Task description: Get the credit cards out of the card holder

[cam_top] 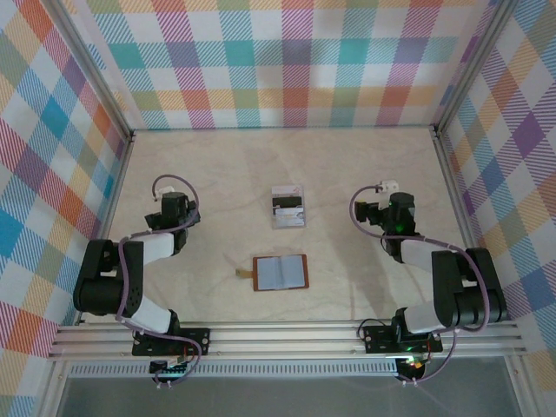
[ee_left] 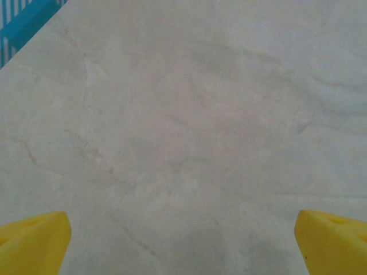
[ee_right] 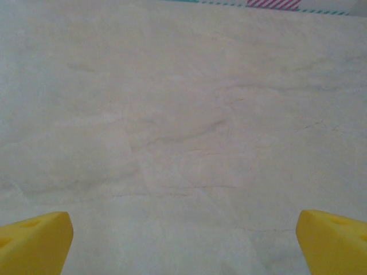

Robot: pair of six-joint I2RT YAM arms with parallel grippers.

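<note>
Left hand [ee_left: 182, 236], right hand [ee_right: 184, 236] agape over table [cam_top: 217, 165], clear of card holder [cam_top: 281, 272]

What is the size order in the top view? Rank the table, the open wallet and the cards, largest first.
1. the table
2. the wallet
3. the cards, only a little smaller than the wallet; they lie farther back, so that gap is unsure.

There was one wallet [cam_top: 281, 272] on one table [cam_top: 208, 165]. The cards [cam_top: 287, 208] made one small pile; at least two could be counted, but the exact number was not clear. There were two arms, one left arm [cam_top: 130, 269] and one right arm [cam_top: 447, 282], and two grippers, the left gripper [ee_left: 183, 246] and the right gripper [ee_right: 183, 246].
</note>
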